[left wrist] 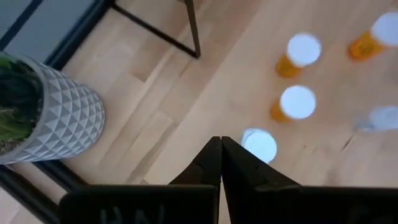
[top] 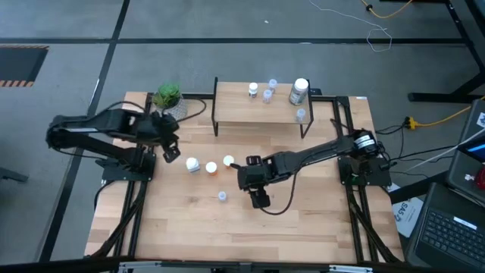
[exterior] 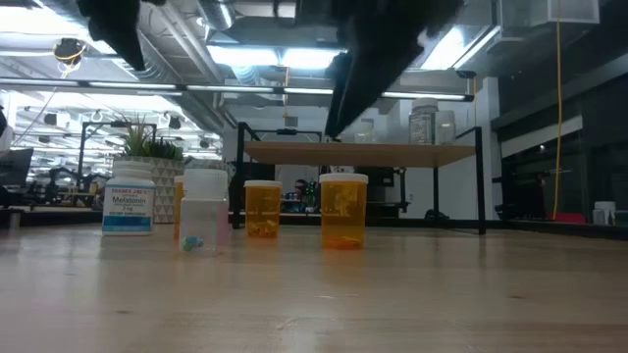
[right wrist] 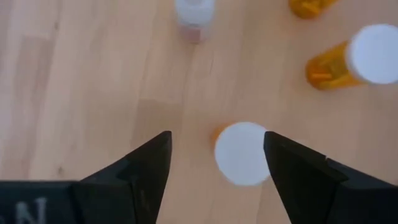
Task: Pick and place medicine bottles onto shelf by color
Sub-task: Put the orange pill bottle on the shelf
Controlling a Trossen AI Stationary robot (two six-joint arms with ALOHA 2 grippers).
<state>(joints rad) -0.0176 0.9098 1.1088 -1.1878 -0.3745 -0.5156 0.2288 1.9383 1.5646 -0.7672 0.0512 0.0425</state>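
Nearest: small orange plastic medicine bottle, white cap, upright on tabletop, mid-table. Right gripper poised above, fingers spread. Probably light, rigid, slick (grip cylindrical body below cap). Left gripper pressed together, near plant.

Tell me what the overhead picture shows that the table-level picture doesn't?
Only the overhead one shows both arms whole, the left hand shut near the plant and the right hand open over the table. Only the table-level one shows a Melatonin label. Both show the shelf and orange bottles.
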